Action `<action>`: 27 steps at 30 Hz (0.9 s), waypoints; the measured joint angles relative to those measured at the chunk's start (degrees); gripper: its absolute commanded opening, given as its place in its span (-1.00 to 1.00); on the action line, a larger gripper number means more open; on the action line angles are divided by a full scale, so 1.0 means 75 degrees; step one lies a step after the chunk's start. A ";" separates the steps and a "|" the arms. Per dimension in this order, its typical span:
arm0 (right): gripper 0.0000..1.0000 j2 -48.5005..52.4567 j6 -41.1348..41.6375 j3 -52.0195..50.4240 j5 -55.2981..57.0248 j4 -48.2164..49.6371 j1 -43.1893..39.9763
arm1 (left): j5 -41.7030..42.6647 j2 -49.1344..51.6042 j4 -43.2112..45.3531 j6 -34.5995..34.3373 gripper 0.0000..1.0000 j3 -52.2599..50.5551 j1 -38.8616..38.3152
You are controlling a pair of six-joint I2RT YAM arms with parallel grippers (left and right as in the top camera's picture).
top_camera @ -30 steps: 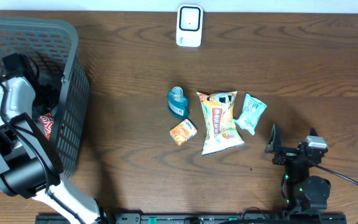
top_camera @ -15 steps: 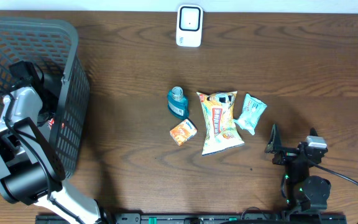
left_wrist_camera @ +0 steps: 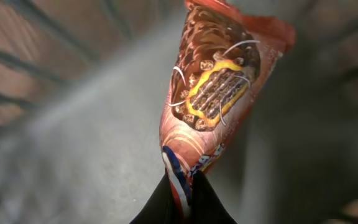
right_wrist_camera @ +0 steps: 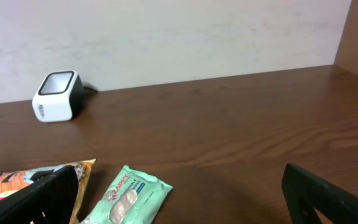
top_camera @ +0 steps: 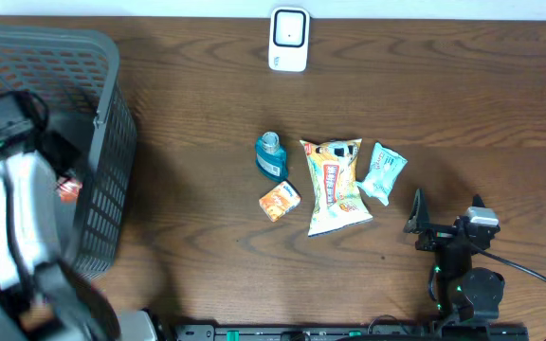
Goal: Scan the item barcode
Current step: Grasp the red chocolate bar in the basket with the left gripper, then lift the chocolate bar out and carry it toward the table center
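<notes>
"What shows from overhead?"
"A dark basket (top_camera: 102, 114) on the table's left, with the blurred left arm (top_camera: 17, 208) over it. A red snack packet (top_camera: 66, 189) sits inside. A white scanner (top_camera: 289, 40) is at the far edge."
"Left wrist camera?"
"The left gripper (left_wrist_camera: 182, 200) pinches the snack packet's lower corner."
"Right wrist camera?"
"The right gripper (right_wrist_camera: 178, 173) is spread wide and holds nothing."

Stock count:
- dark mesh basket (top_camera: 112, 142): 1
- white barcode scanner (top_camera: 289, 40): 1
- teal bottle (top_camera: 271, 156): 1
- small orange packet (top_camera: 279, 201): 1
- yellow snack bag (top_camera: 335, 185): 1
- pale green wipes pack (top_camera: 383, 172): 1
- red-brown snack wrapper (left_wrist_camera: 219, 93): 1

Goods total five, seven things overall.
</notes>
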 measured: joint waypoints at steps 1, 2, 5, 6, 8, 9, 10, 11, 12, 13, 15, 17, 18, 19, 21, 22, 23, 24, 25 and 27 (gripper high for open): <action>0.99 0.0000 0.0000 0.0000 -0.0003 0.0000 0.0000 | 0.0003 -0.0463 0.0044 -0.0003 -0.86 0.0012 0.0000; 0.98 0.0000 0.0000 0.0000 0.0000 0.0000 0.0000 | 0.0020 -0.0903 0.0076 -0.0009 -0.86 0.0017 0.0000; 0.99 0.0000 0.0000 0.0000 0.0000 -0.0003 0.0000 | 0.0143 -0.2192 0.0108 -0.0105 -0.85 0.0029 0.0000; 0.98 0.0000 0.0000 0.0000 0.0000 -0.0003 0.0000 | 0.0300 -0.2600 0.0172 -0.0163 -0.86 0.0029 0.0003; 0.99 0.0000 0.0000 0.0000 -0.0003 -0.0003 0.0000 | 0.0746 -0.3334 0.0338 -0.0277 -0.85 0.0032 0.0000; 0.99 0.0000 0.0000 0.0000 -0.0003 -0.0003 0.0000 | 0.0956 -0.3611 0.0399 -0.0326 -0.86 0.0035 -0.0006; 0.98 0.0000 0.0000 0.0000 0.0000 0.0000 0.0000 | 0.1279 -0.3931 0.0495 -0.0440 -0.85 0.0038 -0.0029; 0.98 0.0000 0.0000 0.0000 0.0000 0.0000 0.0000 | 0.1553 -0.4188 0.0589 -0.0536 -0.86 0.0038 -0.0061; 0.98 0.0000 0.0000 0.0000 0.0000 0.0000 0.0000 | 0.1923 -0.4479 0.0749 -0.0679 -0.86 0.0038 -0.0122; 0.99 0.0000 0.0000 0.0000 0.0000 0.0000 0.0000 | 0.2273 -0.4701 0.0906 -0.0833 -0.86 0.0038 -0.0204; 0.99 0.0000 0.0000 0.0000 -0.0003 -0.0003 0.0000 | 0.3040 -0.5056 0.1306 -0.1145 -0.86 0.0038 -0.0472; 0.99 0.0000 0.0000 0.0000 -0.0003 0.0000 0.0000 | 0.3745 -0.5263 0.1673 -0.1437 -0.86 0.0038 -0.0825; 0.98 0.0000 0.0000 0.0000 -0.0003 0.0000 0.0000 | 0.4086 -0.5310 0.1804 -0.1524 -0.86 0.0044 -0.1037; 0.99 0.0000 0.0000 0.0000 0.0000 0.0000 0.0000 | 0.4389 -0.5316 0.1929 -0.1632 -0.85 0.0044 -0.1314; 0.99 0.0000 0.0000 0.0000 0.0000 0.0000 0.0000 | 0.4838 -0.5249 0.2011 -0.1754 -0.86 0.0044 -0.1923; 0.99 0.0000 0.0000 0.0000 0.0000 0.0000 0.0000 | 0.5036 -0.5167 0.2017 -0.1824 -0.85 0.0044 -0.2320; 0.98 0.0000 0.0000 0.0000 -0.0003 0.0000 0.0000 | 0.5129 -0.5068 0.2031 -0.1845 -0.86 0.0044 -0.2672; 0.99 0.0000 0.0000 0.0000 -0.0003 0.0000 0.0000 | 0.5257 -0.4905 0.2043 -0.1845 -0.86 0.0044 -0.3127; 0.98 0.0000 0.0000 0.0000 -0.0003 0.0000 0.0000 | 0.5327 -0.4759 0.2046 -0.1839 -0.86 0.0044 -0.3450; 0.99 0.0000 0.0003 0.0000 -0.0003 0.0000 0.0000 | 0.5403 -0.4386 0.2049 -0.1757 -0.86 0.0044 -0.4144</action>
